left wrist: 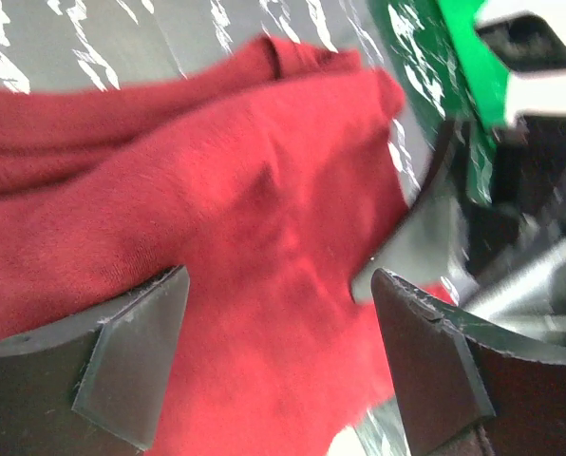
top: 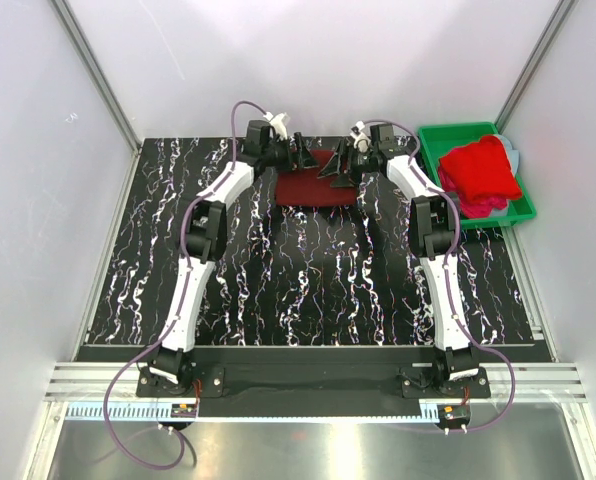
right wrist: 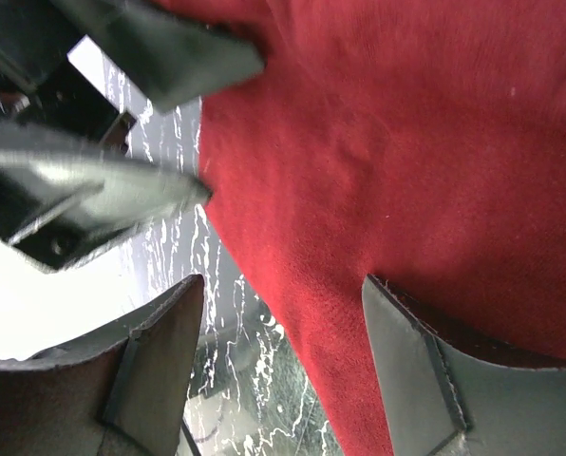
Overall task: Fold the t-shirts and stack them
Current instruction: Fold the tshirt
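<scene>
maroon t-shirt (left wrist: 245,218) cropped (wrist views), bin (left wrist: 459,66) blurred

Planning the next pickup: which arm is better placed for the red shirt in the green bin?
Probably right: the open right claw is nearer the green bin holding the red shirt. The left claw is farther, across the maroon shirt.

left gripper (left wrist: 281,277) open, right gripper (right wrist: 283,281) open

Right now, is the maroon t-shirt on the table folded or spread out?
Folded. The maroon t-shirt lies as a compact rectangle, no sleeves showing from above.
</scene>
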`<control>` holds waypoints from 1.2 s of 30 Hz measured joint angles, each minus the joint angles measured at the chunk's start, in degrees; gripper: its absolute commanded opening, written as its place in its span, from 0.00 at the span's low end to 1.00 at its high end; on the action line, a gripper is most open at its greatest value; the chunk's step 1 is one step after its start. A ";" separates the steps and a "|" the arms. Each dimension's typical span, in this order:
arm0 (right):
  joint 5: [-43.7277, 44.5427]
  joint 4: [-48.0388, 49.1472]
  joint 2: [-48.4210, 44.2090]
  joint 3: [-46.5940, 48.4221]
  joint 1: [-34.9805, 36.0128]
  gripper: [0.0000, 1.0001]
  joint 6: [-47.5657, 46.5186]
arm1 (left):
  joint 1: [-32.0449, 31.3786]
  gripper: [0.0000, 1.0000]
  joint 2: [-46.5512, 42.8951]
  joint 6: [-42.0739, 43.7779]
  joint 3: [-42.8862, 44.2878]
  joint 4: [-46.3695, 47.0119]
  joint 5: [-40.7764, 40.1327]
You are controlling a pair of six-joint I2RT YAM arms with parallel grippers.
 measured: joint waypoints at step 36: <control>1.33 -3.28 -2.60 -3.45 0.07 0.75 -3.48 | 10.12 0.82 -6.80 0.39 -7.52 -4.94 -2.45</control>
